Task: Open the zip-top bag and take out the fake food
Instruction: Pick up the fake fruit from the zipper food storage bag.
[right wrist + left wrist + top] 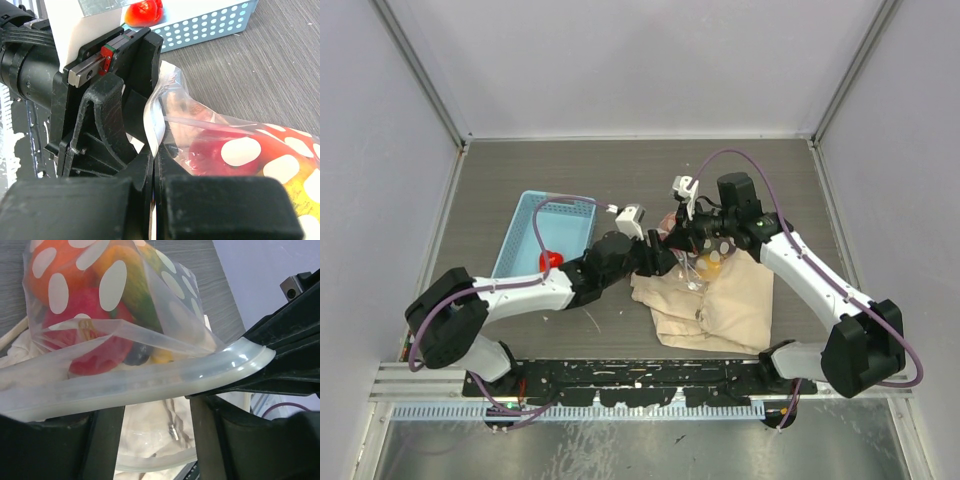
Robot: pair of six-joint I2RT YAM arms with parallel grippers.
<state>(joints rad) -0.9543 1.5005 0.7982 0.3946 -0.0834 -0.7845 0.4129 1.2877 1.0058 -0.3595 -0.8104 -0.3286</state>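
The zip-top bag (705, 262) hangs between my two grippers above the beige cloth bag. In the left wrist view its spotted clear wall (115, 285) shows the fake food (100, 352) inside, red, orange, yellow and green. My right gripper (156, 150) is shut on one lip of the bag's mouth (155, 120) and holds the end of the zip strip (240, 357). My left gripper (157, 407) is open. Its fingers (107, 440) stand apart, with one zip strip lying across their tips and the other lip (150, 457) below them. From above, the grippers (655, 255) (690, 240) nearly touch.
The beige cloth drawstring bag (715, 305) lies crumpled under the grippers. A light blue basket (545, 230) stands to the left with one red fake fruit (551, 261) in it, which also shows in the right wrist view (145, 11). Grey walls close in the table.
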